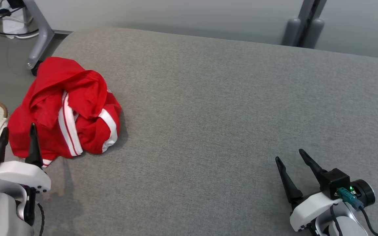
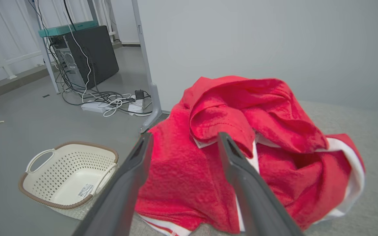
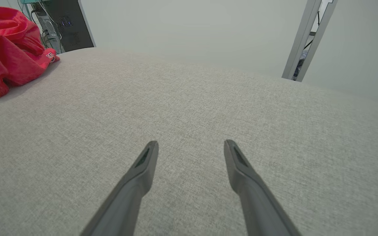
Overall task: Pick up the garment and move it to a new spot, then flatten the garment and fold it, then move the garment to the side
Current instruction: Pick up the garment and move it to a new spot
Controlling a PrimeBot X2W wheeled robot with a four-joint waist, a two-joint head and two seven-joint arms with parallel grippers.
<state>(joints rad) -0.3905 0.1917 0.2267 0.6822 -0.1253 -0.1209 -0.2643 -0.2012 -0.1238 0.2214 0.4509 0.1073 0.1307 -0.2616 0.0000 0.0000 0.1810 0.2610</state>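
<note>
The garment point(image 1: 67, 108) is red with white stripes, crumpled in a heap at the left edge of the grey padded table point(image 1: 225, 114). My left gripper point(image 1: 19, 131) stands open just in front of the heap's near edge, nothing between its fingers. In the left wrist view the garment point(image 2: 248, 157) bulks up right behind the spread fingertips of the left gripper point(image 2: 184, 137). My right gripper point(image 1: 290, 155) rests open at the lower right, far from the cloth. The right wrist view has the right gripper point(image 3: 190, 144) over bare fabric, with the garment point(image 3: 8, 49) at the far left.
A cream perforated laundry basket point(image 2: 67, 173) stands on the floor left of the table. Behind it are a metal table leg point(image 1: 39, 36), cables with a power strip point(image 2: 107, 105) and a computer tower point(image 2: 84, 55). A grey post point(image 1: 304, 28) rises beyond the far edge.
</note>
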